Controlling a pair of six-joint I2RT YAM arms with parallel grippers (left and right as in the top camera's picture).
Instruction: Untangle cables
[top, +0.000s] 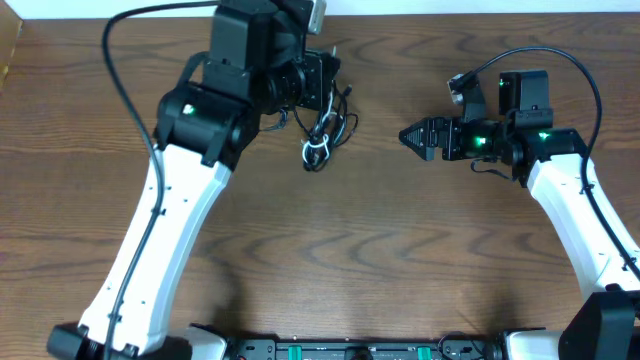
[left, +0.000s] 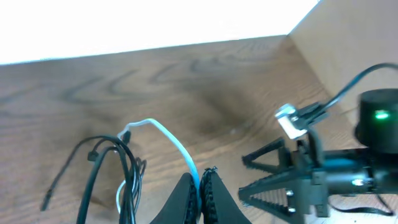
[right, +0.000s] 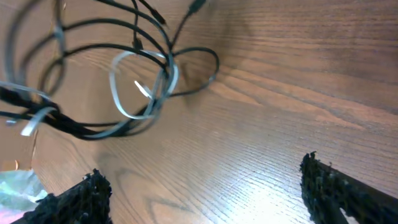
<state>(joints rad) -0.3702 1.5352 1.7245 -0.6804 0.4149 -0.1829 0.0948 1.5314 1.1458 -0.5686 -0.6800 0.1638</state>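
The cables (top: 320, 135) form a small tangle of black and white cord hanging above the wooden table, just below my left gripper (top: 329, 97). In the left wrist view that gripper (left: 200, 177) is shut on the white cable (left: 168, 135), which arcs up and left from the jaws to its plug end. Black cables (left: 121, 168) bunch beside it. My right gripper (top: 405, 135) is open, empty and to the right of the tangle, pointing at it. In the right wrist view the black loops (right: 93, 31) and a white loop (right: 121, 93) lie ahead of the wide-apart fingers (right: 90, 193).
The wooden table (top: 330, 250) stretches bare toward the front edge. A plain white surface (left: 348, 43) borders the far side in the left wrist view. Thick black cords (top: 125, 80) run along both arms.
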